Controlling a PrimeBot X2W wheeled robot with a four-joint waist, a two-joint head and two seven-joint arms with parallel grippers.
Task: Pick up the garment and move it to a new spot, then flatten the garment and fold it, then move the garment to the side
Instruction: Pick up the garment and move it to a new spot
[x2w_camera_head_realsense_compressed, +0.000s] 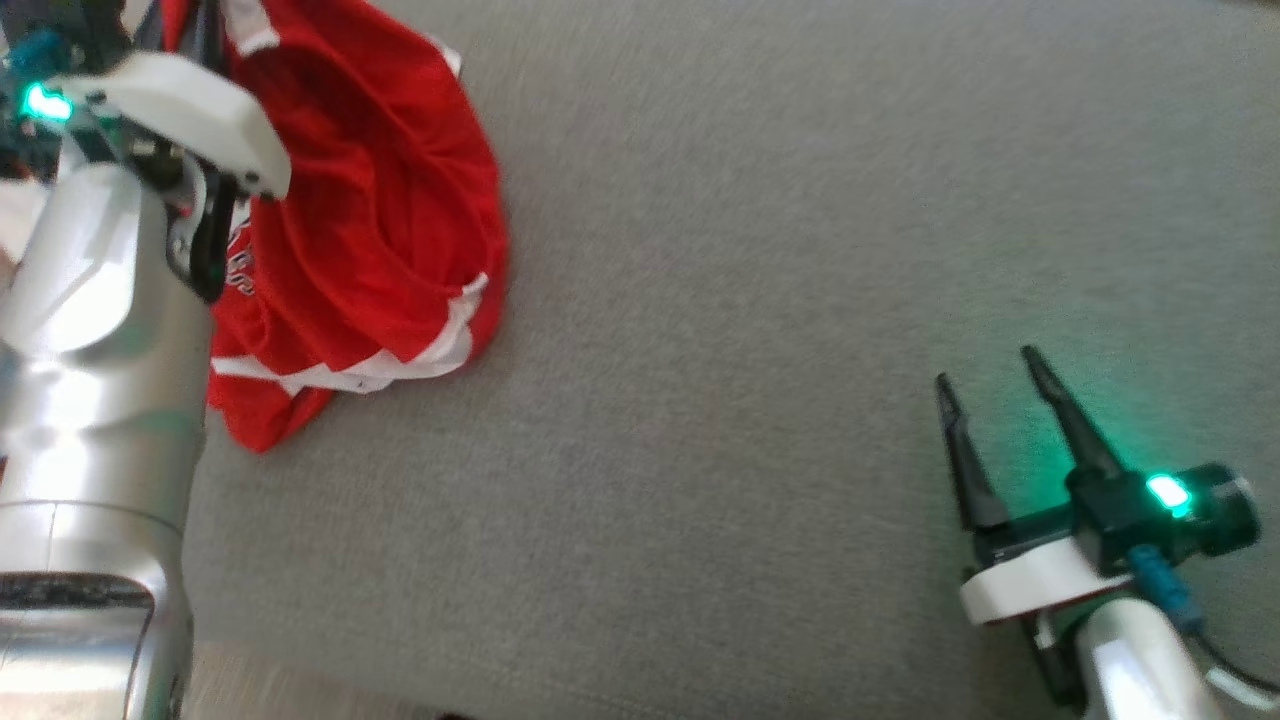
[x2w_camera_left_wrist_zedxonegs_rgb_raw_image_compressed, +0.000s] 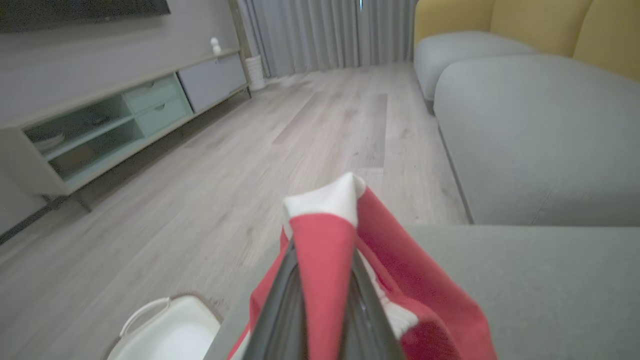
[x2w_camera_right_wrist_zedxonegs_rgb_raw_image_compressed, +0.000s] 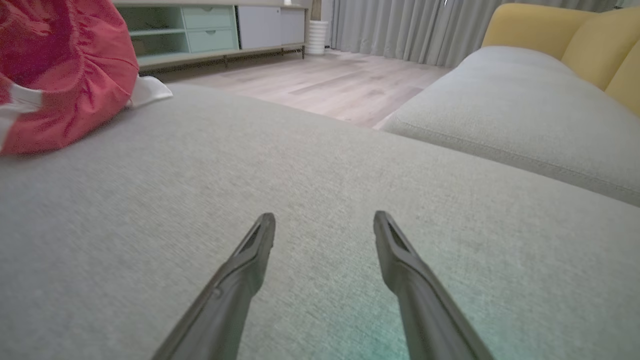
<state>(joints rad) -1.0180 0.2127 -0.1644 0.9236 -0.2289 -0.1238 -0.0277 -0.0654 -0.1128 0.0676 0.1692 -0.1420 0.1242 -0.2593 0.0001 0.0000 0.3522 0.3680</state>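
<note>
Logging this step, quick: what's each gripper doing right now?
Left gripper: shut on the red garment.
Right gripper: open, holding nothing.

On cushion (x2w_camera_head_realsense_compressed: 750, 350), far left: garment (x2w_camera_head_realsense_compressed: 380, 200) heaped, edge held in left tool (x2w_camera_left_wrist_zedxonegs_rgb_raw_image_compressed: 324, 260). Over cushion, near right: right tool (x2w_camera_head_realsense_compressed: 985, 366) positioned, well apart from garment.

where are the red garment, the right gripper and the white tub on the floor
red garment (x2w_camera_head_realsense_compressed: 380, 200): head view, on the bunched red cloth
right gripper (x2w_camera_right_wrist_zedxonegs_rgb_raw_image_compressed: 324, 216): right wrist view, midway between the tips of its open jaws
white tub (x2w_camera_left_wrist_zedxonegs_rgb_raw_image_compressed: 170, 332): left wrist view, on its bare inside
</note>
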